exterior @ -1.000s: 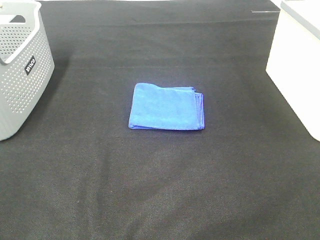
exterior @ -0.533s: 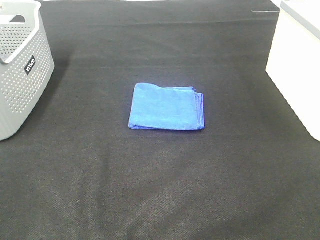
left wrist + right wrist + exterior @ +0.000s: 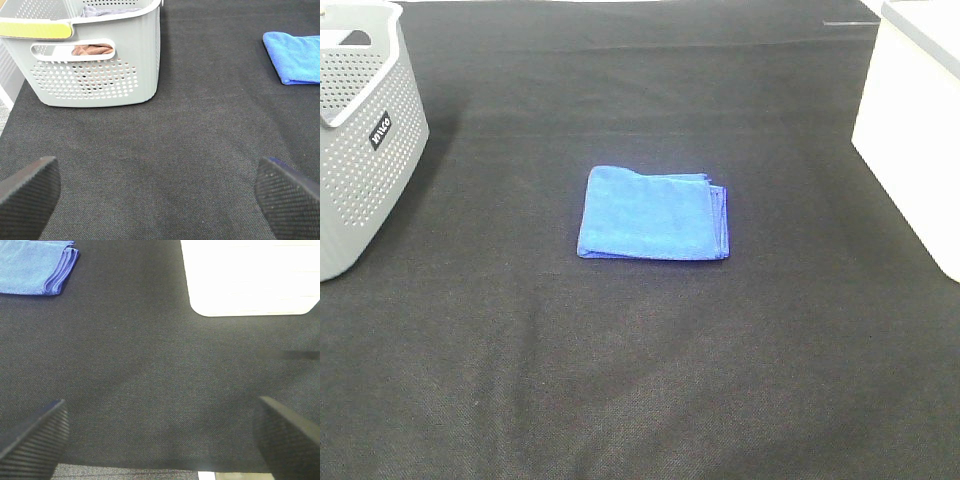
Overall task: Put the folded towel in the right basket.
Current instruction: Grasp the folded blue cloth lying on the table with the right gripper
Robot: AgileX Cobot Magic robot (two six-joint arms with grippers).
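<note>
One towel [image 3: 653, 214], one grey basket [image 3: 368, 150], one white basket [image 3: 915, 140].

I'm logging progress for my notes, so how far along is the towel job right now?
Done: nothing yet. The folded towel lies flat mid-table, apart from the white right basket. In hand: nothing; the left end effector and right end effector are open and empty over bare cloth. Remaining: grasp the towel, carry it to the right basket, release.
</note>
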